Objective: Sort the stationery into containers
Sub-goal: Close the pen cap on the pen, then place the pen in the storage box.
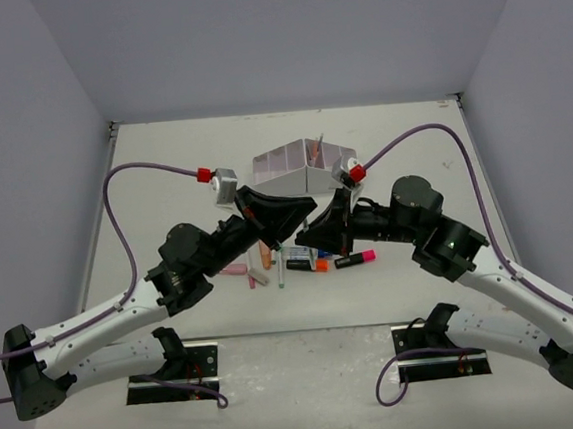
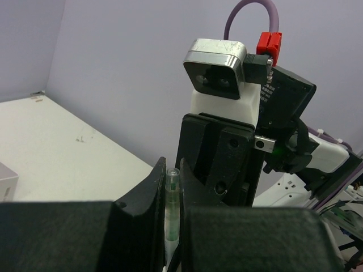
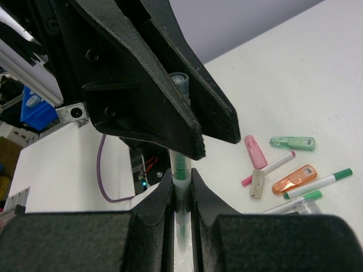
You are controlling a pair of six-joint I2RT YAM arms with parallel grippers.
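Note:
A thin green pen (image 3: 180, 168) with a clear cap (image 2: 172, 190) is held in the air between both arms. My left gripper (image 2: 172, 165) is shut on its capped end, and my right gripper (image 3: 181, 180) is shut on the barrel just below. In the top view the left gripper (image 1: 299, 211) and right gripper (image 1: 316, 234) meet above the loose stationery, in front of the white containers (image 1: 298, 168). On the table lie a pink piece (image 3: 254, 151), a green piece (image 3: 292, 143), an orange piece (image 3: 294, 179), a pink-tipped pen (image 3: 269, 168) and a grey piece (image 3: 257, 183).
Black highlighters, one with a pink end (image 1: 356, 259) and one with an orange end (image 1: 311, 266), lie below the grippers beside another green pen (image 1: 281, 270). Purple cables loop over both arms. The walls stand close on the left, right and back.

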